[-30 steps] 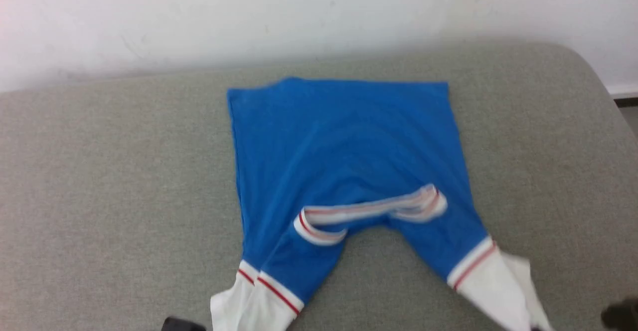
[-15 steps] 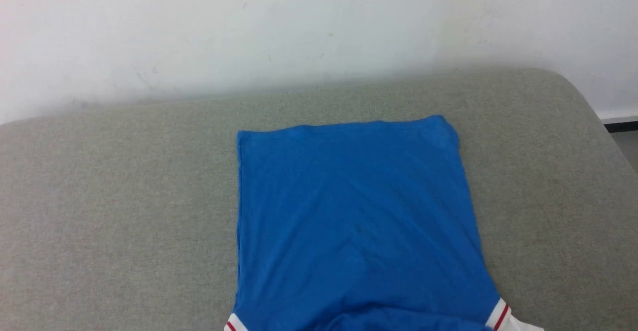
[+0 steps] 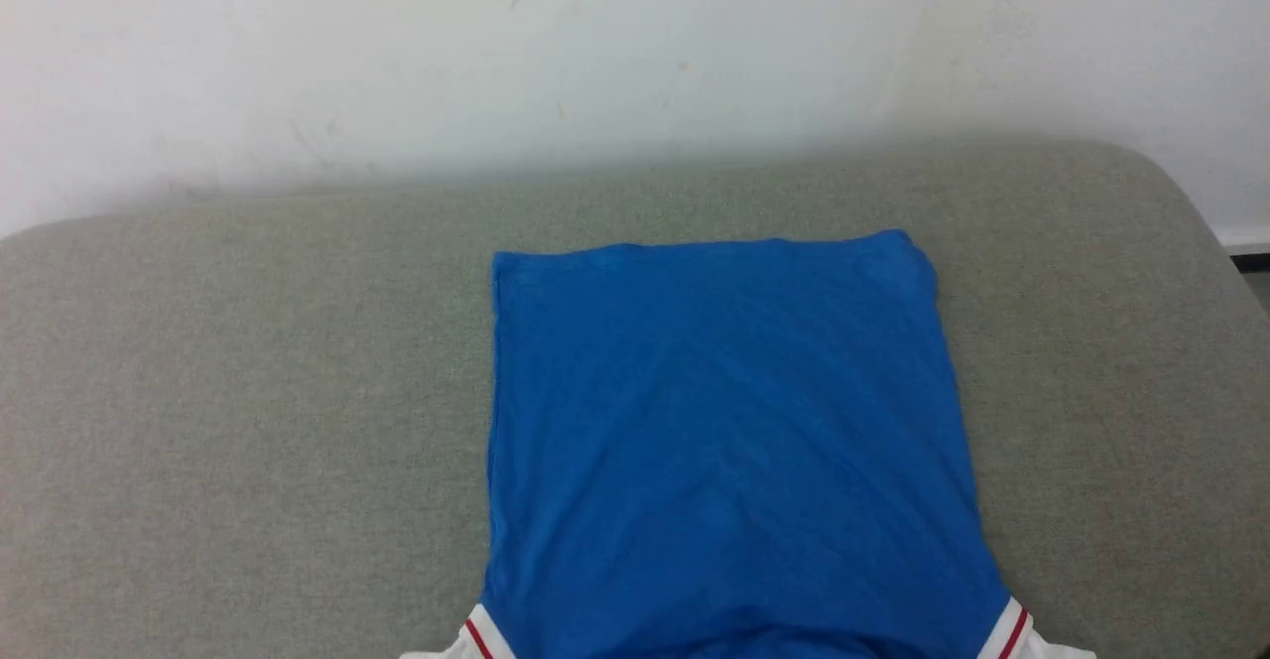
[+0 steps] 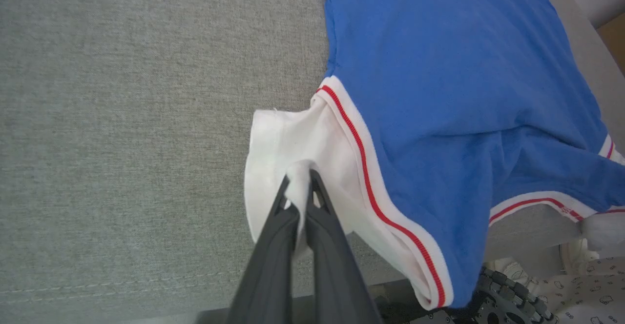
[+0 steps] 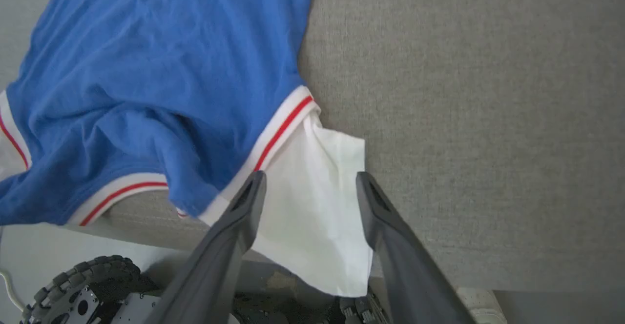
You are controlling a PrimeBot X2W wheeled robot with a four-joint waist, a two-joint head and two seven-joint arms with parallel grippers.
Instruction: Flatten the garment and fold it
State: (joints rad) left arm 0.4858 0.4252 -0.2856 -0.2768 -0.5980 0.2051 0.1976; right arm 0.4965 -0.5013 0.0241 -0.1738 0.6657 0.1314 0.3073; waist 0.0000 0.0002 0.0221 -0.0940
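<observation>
Grey cushion (image 3: 248, 391): garment (image 3: 724, 441) back-up at cushion centre, body flat, shoulders rumpled at cushion's near edge. Left gripper (image 4: 299, 177) pinching left sleeve (image 4: 293, 133); right gripper (image 5: 310, 187) spread astride right sleeve (image 5: 317, 216). Folding looks unstarted.

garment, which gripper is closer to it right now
Left. The left gripper is shut on a white sleeve of the garment. The right gripper is open, its fingers straddling the other sleeve without clamping it.
</observation>
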